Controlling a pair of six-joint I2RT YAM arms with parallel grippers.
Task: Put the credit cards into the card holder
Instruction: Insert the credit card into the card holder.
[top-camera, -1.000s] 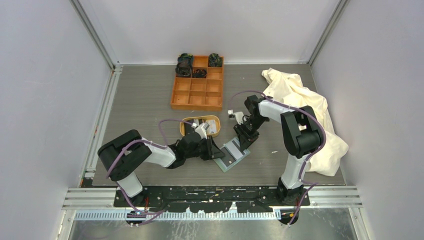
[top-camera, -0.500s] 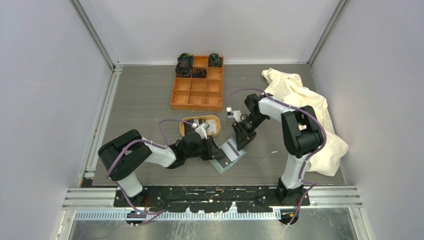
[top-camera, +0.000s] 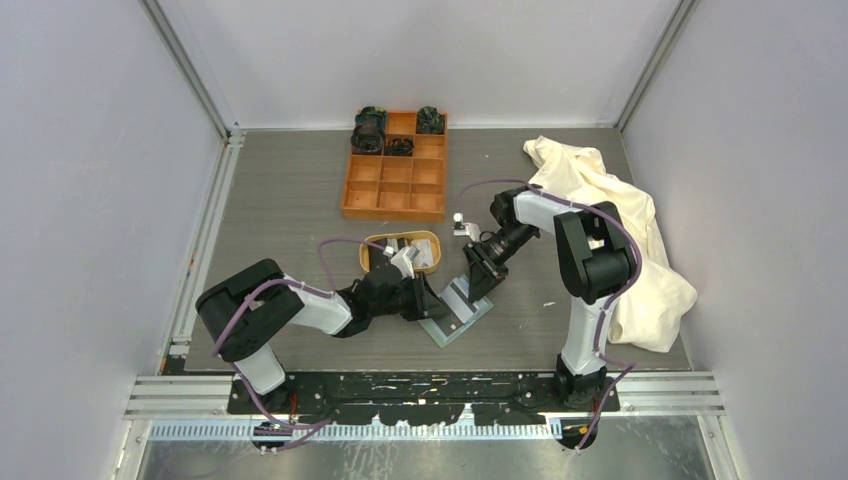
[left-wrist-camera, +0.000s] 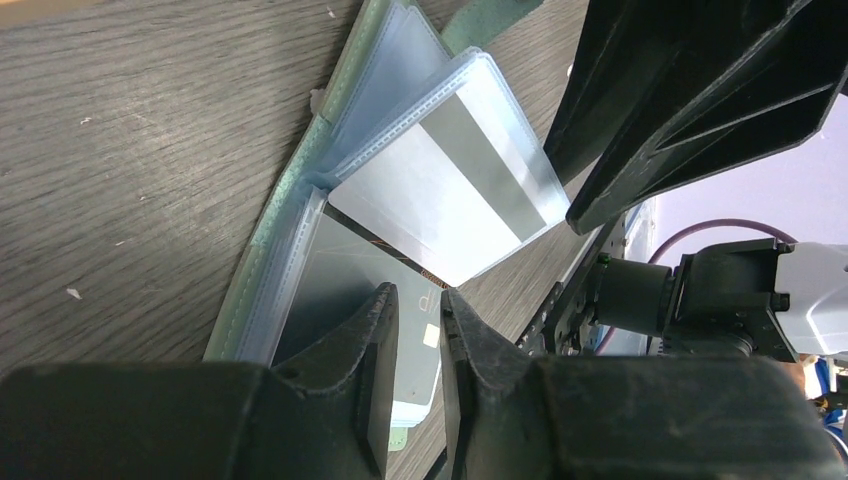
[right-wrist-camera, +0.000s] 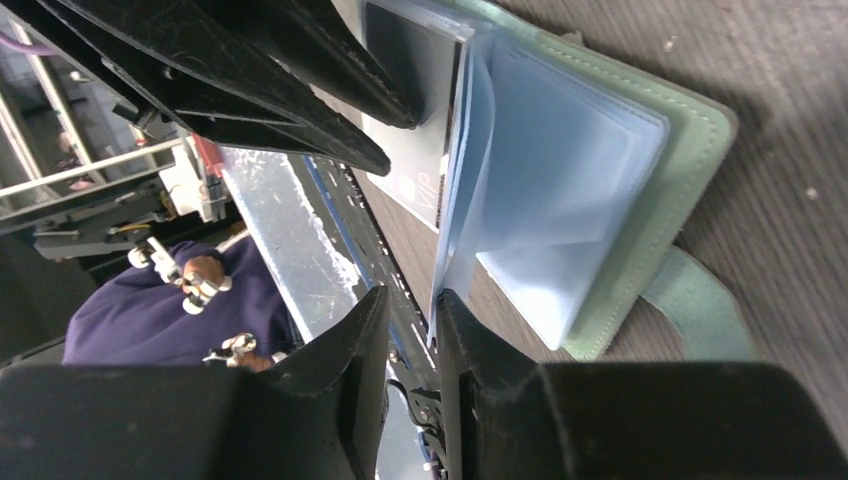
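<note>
The sage-green card holder (top-camera: 462, 308) lies open on the table between my two grippers, its clear sleeves fanned out (right-wrist-camera: 560, 190). One sleeve holds a white card with a grey stripe (left-wrist-camera: 440, 190). A dark card marked VIP (left-wrist-camera: 330, 270) sits partly inside a lower sleeve. My left gripper (left-wrist-camera: 417, 295) hovers over that dark card with its jaws a narrow gap apart and nothing between them. My right gripper (right-wrist-camera: 411, 295) is at the holder's far side, also narrowly apart, with a lifted sleeve's edge touching one fingertip (right-wrist-camera: 447, 300). More cards (top-camera: 420, 255) lie in the tray.
The oval tan tray (top-camera: 370, 245) stands just behind the left gripper (top-camera: 432, 298). An orange compartment box (top-camera: 392, 212) holding dark objects (top-camera: 368, 130) sits further back. A crumpled cream cloth (top-camera: 610, 220) covers the right side, beside the right arm. The holder's strap tab (right-wrist-camera: 700, 300) lies flat.
The right gripper has shifted slightly left and its jaws have narrowed. The card holder has slid a little to the left. The left gripper has stayed put.
</note>
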